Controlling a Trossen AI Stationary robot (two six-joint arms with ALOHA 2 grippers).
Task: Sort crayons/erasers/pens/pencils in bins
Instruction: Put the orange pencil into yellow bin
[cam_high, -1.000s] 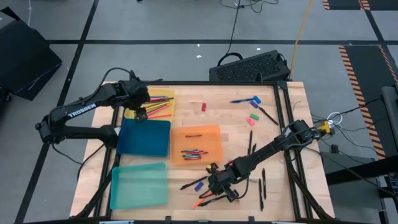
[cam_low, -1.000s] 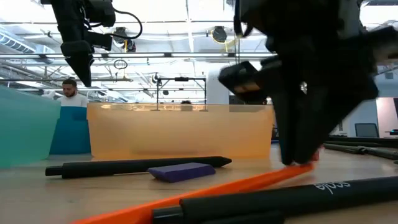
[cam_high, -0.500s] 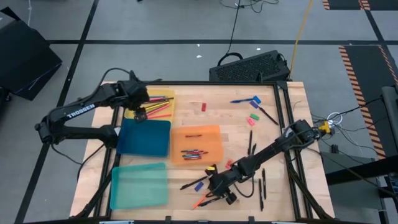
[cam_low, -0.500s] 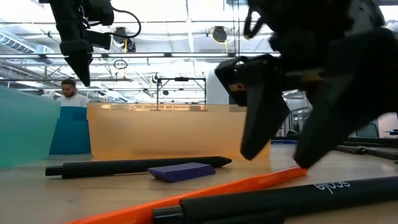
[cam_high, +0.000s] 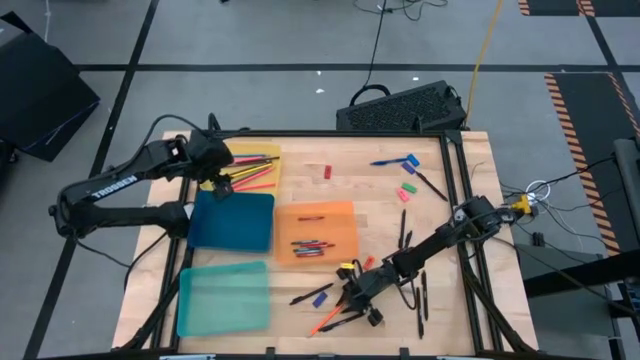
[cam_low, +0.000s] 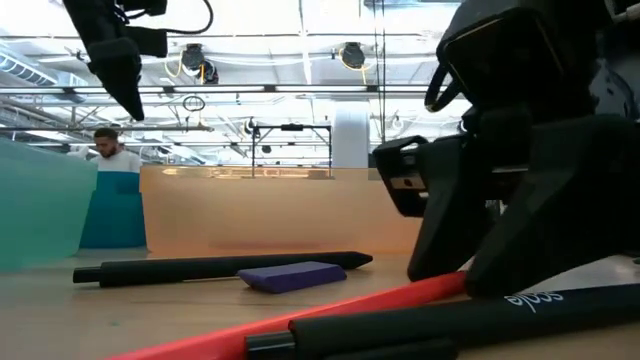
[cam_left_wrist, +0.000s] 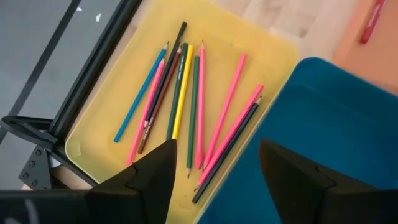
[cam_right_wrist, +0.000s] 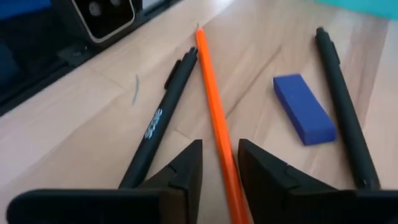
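An orange pencil (cam_right_wrist: 211, 93) lies flat on the table near its front edge, between a black pen with white lettering (cam_right_wrist: 158, 124) and a blue eraser (cam_right_wrist: 305, 109). My right gripper (cam_right_wrist: 220, 146) is down at the table, open by a narrow gap, one finger on each side of the pencil (cam_high: 325, 322). My left gripper (cam_left_wrist: 217, 180) hangs wide open and holding nothing over the yellow bin (cam_high: 262, 185), where several pencils (cam_left_wrist: 186, 93) lie. The blue bin (cam_high: 232, 222), orange bin (cam_high: 315, 212) and teal bin (cam_high: 222, 297) stand beside it. My right gripper comes down slanting from above, its fingers (cam_right_wrist: 186, 168) on either side of the orange pencil near one end (cam_low: 455, 287). The pencil lies flat on the wood. Whether the fingers touch it, I cannot tell.
Another black pen (cam_right_wrist: 339, 93) lies past the eraser, and more pens (cam_high: 421, 300) lie at the right. A blue pen (cam_high: 385, 161), erasers (cam_high: 406, 190) and a red piece (cam_high: 327, 172) sit at the far side. The orange bin holds crayons (cam_high: 312, 246). A person (cam_low: 115, 150) stands behind the table.
My right gripper, shut at the pencil's end a second ago, opened. It has since narrowed and come down with one finger on each side of the pencil. My left gripper has risen a little over the yellow bin.
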